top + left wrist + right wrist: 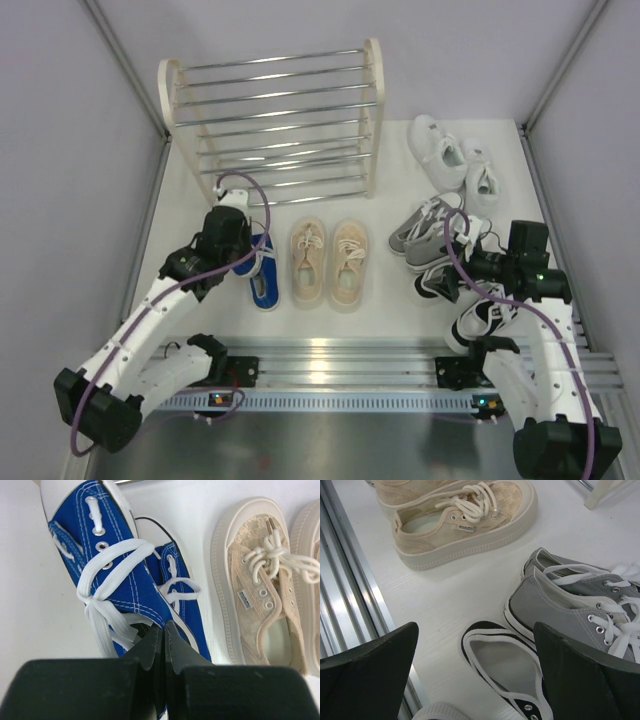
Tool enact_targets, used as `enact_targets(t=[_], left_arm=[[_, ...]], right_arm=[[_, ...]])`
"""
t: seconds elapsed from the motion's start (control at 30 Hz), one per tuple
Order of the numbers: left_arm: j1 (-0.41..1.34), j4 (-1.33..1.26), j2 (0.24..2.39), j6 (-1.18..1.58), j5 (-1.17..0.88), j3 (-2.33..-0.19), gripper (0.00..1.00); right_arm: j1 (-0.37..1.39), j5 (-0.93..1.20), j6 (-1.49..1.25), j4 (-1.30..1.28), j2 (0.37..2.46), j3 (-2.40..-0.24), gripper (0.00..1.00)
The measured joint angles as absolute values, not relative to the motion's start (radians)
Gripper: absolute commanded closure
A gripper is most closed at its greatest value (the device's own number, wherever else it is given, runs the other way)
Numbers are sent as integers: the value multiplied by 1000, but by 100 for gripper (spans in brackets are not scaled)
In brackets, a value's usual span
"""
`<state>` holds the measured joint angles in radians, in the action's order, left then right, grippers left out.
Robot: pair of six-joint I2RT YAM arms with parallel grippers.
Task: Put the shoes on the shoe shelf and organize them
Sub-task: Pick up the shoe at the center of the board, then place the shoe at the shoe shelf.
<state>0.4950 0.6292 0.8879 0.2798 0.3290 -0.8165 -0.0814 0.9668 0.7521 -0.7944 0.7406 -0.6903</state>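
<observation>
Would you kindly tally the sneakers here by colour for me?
Blue sneakers: 2
Beige sneakers: 2
Grey sneakers: 2
Black-and-white sneakers: 2
White sneakers: 2
Total: 10

Ten sneakers are here, in five pairs: nine lie on the worktop [385, 322], and the left gripper holds up a blue one. There are two blue sneakers [131, 587] at nine o'clock and two beige sneakers [308, 262] in the middle. Two grey sneakers [420, 228] are at three o'clock, two black-and-white sneakers [436, 284] at four o'clock, and two white sneakers [437, 140] at one o'clock. One shoe shelf [372, 110] stands at twelve o'clock. Two robot arms [150, 320] reach in from six o'clock.
</observation>
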Motion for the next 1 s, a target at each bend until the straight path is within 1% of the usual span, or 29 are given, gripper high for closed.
enact_targets(t=[0.2, 0.47, 0.7, 0.87, 1.0], left_arm=[[317, 570, 994, 143, 150, -874, 100], [208, 500, 1097, 10, -2, -929, 100], [166, 450, 1187, -40, -103, -966, 100], [163, 429, 1195, -76, -121, -966, 100], [151, 349, 1240, -146, -126, -966, 100]], right_arm=[[-81, 967, 758, -796, 741, -690, 0], [-81, 966, 759, -799, 742, -690, 1], [-81, 966, 759, -801, 745, -690, 1], [-81, 966, 760, -801, 754, -690, 0], [-81, 966, 760, -801, 760, -690, 0]])
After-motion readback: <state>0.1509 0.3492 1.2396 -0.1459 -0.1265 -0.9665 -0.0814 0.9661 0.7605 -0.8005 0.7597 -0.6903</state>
